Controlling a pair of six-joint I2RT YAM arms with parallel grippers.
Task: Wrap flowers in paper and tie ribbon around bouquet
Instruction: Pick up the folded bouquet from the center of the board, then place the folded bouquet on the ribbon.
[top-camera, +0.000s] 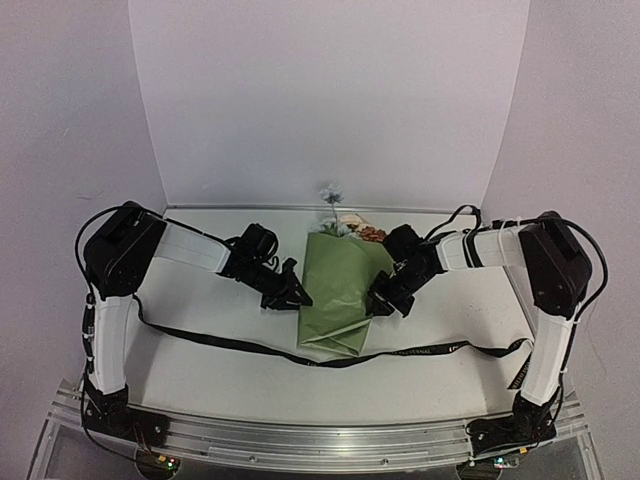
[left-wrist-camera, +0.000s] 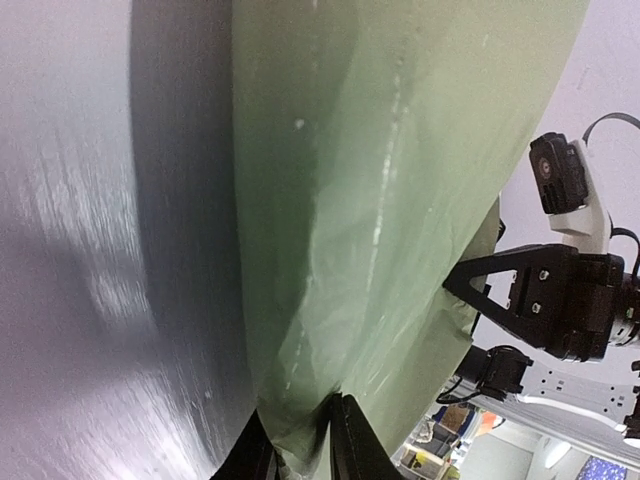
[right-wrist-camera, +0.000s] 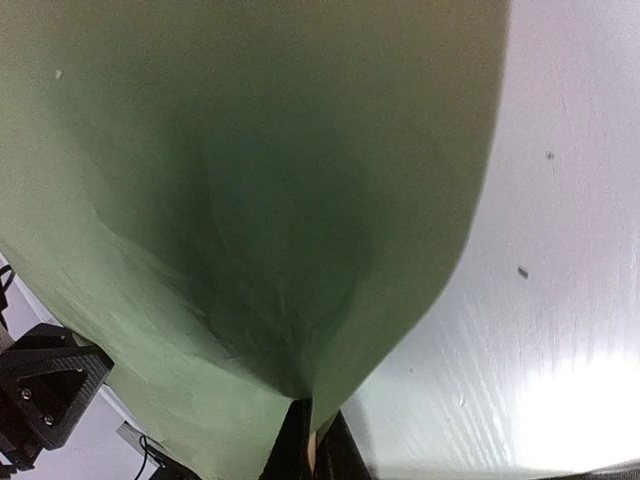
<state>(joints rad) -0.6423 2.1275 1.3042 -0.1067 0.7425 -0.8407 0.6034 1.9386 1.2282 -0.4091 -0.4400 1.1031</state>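
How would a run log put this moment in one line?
left end effector: pinching paper left edge | right end effector: pinching right edge | flowers: blooms out top | ribbon: lying loose, untied

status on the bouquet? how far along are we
Done: the paper is folded around the flowers, with the blooms out the far end. In hand: the left gripper and the right gripper each pinch a side edge of the paper. Left: the ribbon lies loose on the table, passing the wrap's narrow near end, not yet tied.
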